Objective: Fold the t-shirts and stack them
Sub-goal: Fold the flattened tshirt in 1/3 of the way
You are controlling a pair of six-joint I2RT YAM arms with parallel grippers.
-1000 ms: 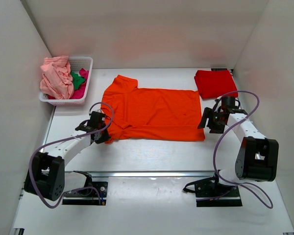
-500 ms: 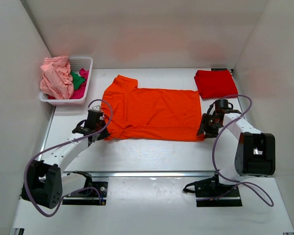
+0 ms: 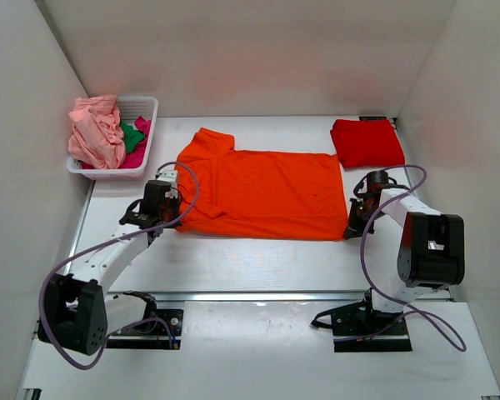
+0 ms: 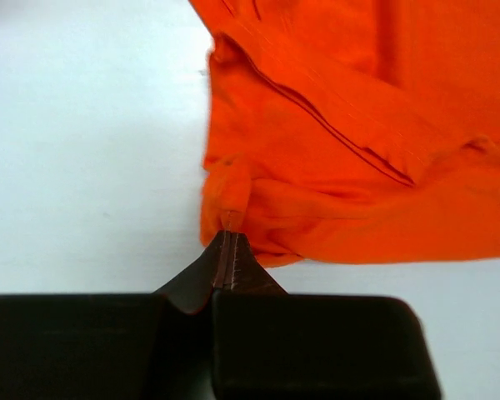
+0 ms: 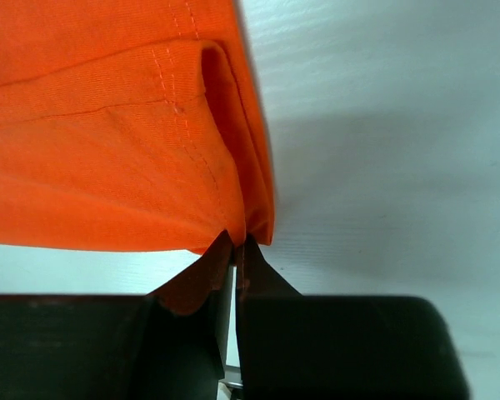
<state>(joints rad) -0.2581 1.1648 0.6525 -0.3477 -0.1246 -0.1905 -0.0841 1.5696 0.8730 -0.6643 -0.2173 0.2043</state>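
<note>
White walls close in a white table [image 3: 258, 262] on three sides. An orange shirt [image 3: 262, 193] lies spread flat across its middle, collar end to the left and hem to the right, with one sleeve pointing toward the far left corner.

The left gripper [image 4: 226, 248] is clamped on a small pinch of the orange shirt at its near left edge, by the near sleeve. The cloth there is bunched and folded over. In the left wrist view the jaws meet with only a thin ridge of orange between them.

The right gripper [image 5: 236, 250] is clamped on the near right corner, at the hem. In the right wrist view the stitched hem is doubled over and runs down into the closed jaws.

The left gripper is raised a little above the table and the right one sits low at it, one at either end of the shirt's near edge, so the shirt stretches between them.

A red shirt [image 3: 367, 143] lies folded at the far right, near the orange shirt's far right corner and apart from the right gripper. A white basket [image 3: 147, 103] stands at the far left, apart from the left gripper. It holds a heaped pink shirt [image 3: 96, 133], with a green shirt [image 3: 132, 136] and a magenta shirt [image 3: 136, 159] beside it.
</note>
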